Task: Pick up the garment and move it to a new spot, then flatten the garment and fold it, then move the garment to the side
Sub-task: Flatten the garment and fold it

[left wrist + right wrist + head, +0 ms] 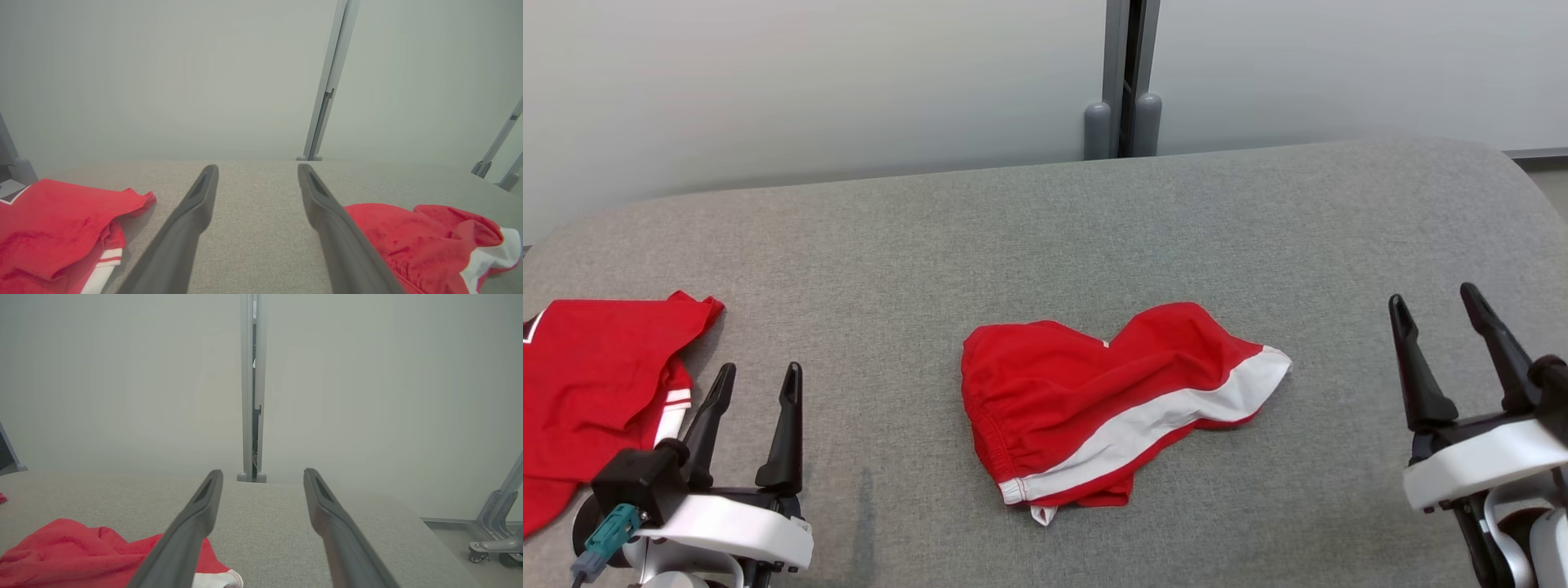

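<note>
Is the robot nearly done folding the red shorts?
No, nothing looks finished. The red shorts lie rumpled, not flat or folded. Nothing is in hand: the left end effector and right end effector are open and empty. Flattening, folding and moving aside remain.

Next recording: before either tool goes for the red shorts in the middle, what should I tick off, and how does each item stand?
1. The left tool open, empty: ok.
2. The right tool open, empty: ok.
3. The red shorts untouched by either tool: ok.
4. Shorts flat: not ok, rumpled and doubled over.
5. The red shirt apart from the shorts: ok, though close beside the left tool.
6. Bare table around the shorts: ok.
</note>
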You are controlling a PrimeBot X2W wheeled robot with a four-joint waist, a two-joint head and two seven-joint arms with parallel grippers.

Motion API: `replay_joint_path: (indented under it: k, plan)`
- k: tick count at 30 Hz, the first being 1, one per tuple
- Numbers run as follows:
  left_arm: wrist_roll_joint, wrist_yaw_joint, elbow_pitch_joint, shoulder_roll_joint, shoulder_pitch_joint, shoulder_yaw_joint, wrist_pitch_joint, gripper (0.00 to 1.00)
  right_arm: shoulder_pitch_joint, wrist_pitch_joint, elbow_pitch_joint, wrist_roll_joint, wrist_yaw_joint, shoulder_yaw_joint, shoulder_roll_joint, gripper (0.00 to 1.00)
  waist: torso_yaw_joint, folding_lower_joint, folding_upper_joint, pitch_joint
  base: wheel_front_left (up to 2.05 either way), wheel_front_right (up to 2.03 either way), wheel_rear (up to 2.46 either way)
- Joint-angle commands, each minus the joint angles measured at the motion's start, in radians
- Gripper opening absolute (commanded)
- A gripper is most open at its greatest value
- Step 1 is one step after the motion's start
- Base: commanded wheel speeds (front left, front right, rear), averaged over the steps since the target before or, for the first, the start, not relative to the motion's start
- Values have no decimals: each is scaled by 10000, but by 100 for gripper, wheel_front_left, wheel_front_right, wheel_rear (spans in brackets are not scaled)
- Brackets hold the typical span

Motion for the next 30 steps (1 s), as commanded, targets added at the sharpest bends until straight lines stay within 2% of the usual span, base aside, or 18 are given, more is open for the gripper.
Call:
replay_joint_path:
  k: [1, 18, 21, 25, 30]
  plan:
    - [48, 113, -92, 83, 80, -16, 52, 100, 208, 180, -120, 55, -3, 28, 43, 100, 43, 0, 0, -35, 0, 0, 0]
    - [175, 238, -545, 90, 50, -400, 382, 100, 410, 534, -309, 161, -3, -88, 270, 100, 152, 0, 0, -82, 0, 0, 0]
    - [207, -79, -688, -24, -122, -957, 888, 100, 335, 563, -294, 173, -1, -35, 290, 100, 165, 0, 0, 32, 0, 0, 0]
    - [-327, -684, -552, -285, -55, -1916, 2214, 100, 241, 570, -235, 182, -3, 107, 322, 100, 68, 0, 0, 214, 0, 0, 0]
    - [-1006, -1027, -391, -438, 69, -2912, 3588, 100, 148, 490, -144, 209, -3, 233, 350, 100, -160, 0, 0, 471, 0, 0, 0]
